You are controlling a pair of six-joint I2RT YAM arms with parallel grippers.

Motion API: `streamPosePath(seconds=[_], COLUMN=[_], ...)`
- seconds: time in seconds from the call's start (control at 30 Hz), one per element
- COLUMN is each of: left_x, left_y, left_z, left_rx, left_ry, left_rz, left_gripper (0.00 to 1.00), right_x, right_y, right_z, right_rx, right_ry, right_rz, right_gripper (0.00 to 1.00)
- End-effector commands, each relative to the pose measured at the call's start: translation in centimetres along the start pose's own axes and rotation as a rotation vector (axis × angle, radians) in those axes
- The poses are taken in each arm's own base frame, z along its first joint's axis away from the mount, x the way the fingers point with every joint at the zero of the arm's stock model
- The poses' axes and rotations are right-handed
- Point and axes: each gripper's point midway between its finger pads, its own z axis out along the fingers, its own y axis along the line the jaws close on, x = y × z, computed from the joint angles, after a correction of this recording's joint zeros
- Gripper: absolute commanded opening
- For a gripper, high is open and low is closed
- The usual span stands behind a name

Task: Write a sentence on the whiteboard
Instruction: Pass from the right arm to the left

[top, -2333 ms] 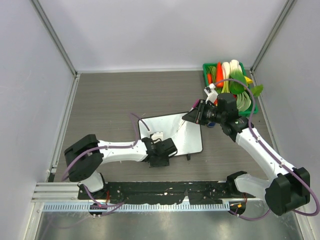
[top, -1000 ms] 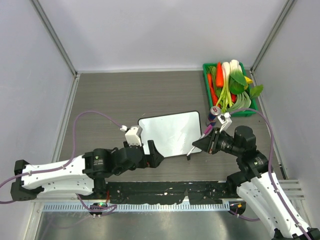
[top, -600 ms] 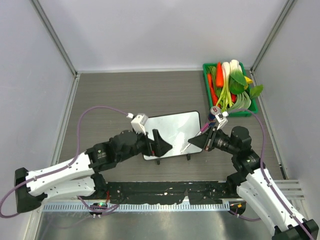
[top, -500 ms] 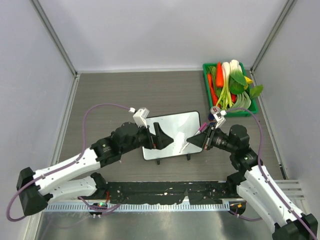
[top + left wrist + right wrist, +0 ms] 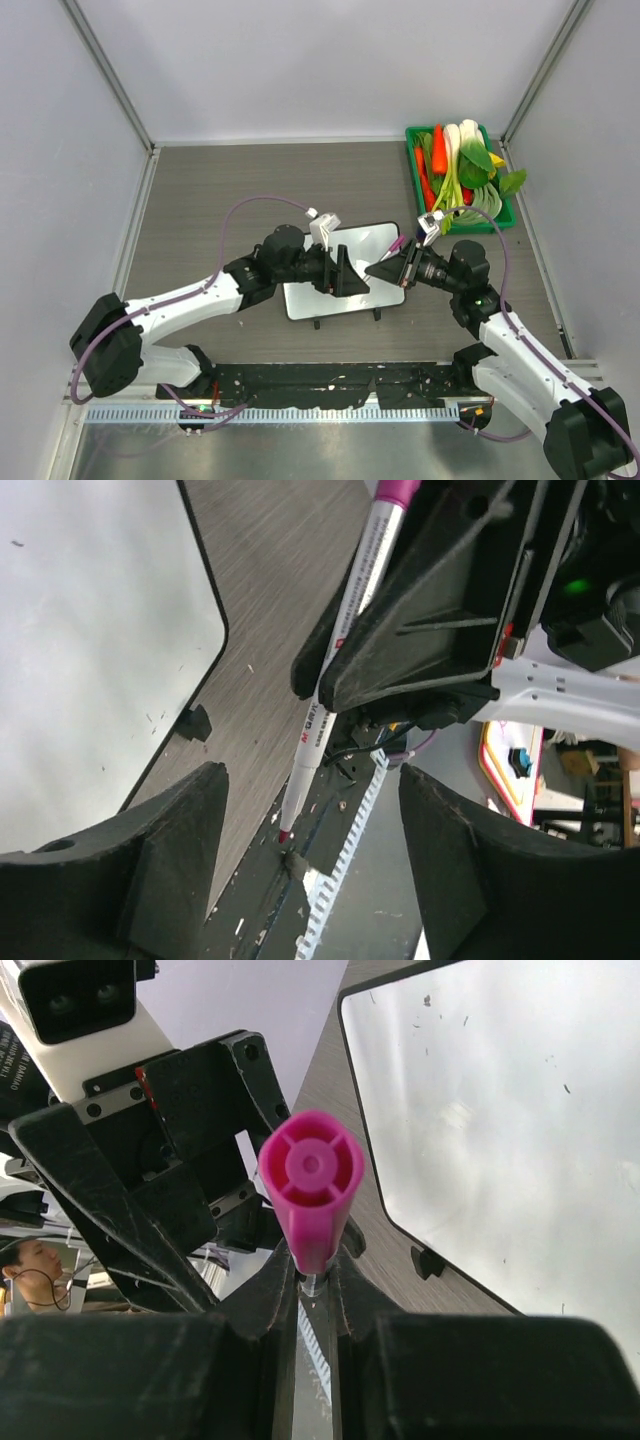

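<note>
The whiteboard lies flat at the table's middle, partly hidden under both grippers. Its surface is blank apart from small dark specks in the left wrist view and the right wrist view. No sentence shows on it. My right gripper is shut on a white marker with a magenta end, held over the board's right edge. In the left wrist view the marker shows its bare pink tip pointing down. My left gripper is open and empty, its jaws facing the marker from the left.
A green basket of vegetables stands at the back right, just behind the right arm. Grey walls close in the table on three sides. A black rail runs along the near edge.
My left arm has swung from the board's left side across it toward the marker. My right gripper has moved toward the near edge with the marker. The board has not moved.
</note>
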Motion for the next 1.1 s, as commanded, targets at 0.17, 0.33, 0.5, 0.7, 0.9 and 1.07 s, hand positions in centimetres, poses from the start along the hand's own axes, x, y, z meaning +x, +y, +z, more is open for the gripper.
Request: streamPosePath(seconds=[0.17, 0.33, 0.5, 0.7, 0.9, 1.07], left_x=[-1.4, -1.2, -1.4, -1.4, -1.5, -1.2], left_y=[-3.1, -2.1, -1.9, -2.4, -2.6, -3.0], left_z=[0.8, 0.7, 0.5, 0.2, -0.4, -0.5], left_rx=[0.169, 0.123, 0.099, 0.107, 0.109, 0.140], left_ry=[0.000, 0.001, -0.001, 0.027, 0.026, 0.030], left_rz=[0.074, 0.077, 0.090, 0.117, 0.139, 0.145], left_gripper=[0.46, 0.18, 0.00, 0.00, 0.00, 0.00], right_x=[-1.6, -1.8, -1.6, -1.4, -1.1, -1.2], right_y=[2.3, 2.0, 1.6, 1.9, 2.9, 3.4], right_z=[0.3, 0.4, 0.5, 0.6, 0.3, 0.2], right_rx=[-0.099, -0.084, -0.073, -0.084, -0.122, -0.155], right_ry=[-0.046, -0.056, -0.043, -0.010, 0.010, -0.007], right_rz=[-0.029, -0.026, -0.017, -0.026, -0.047, -0.024], right_gripper=[0.01, 0.02, 0.05, 0.40, 0.42, 0.36])
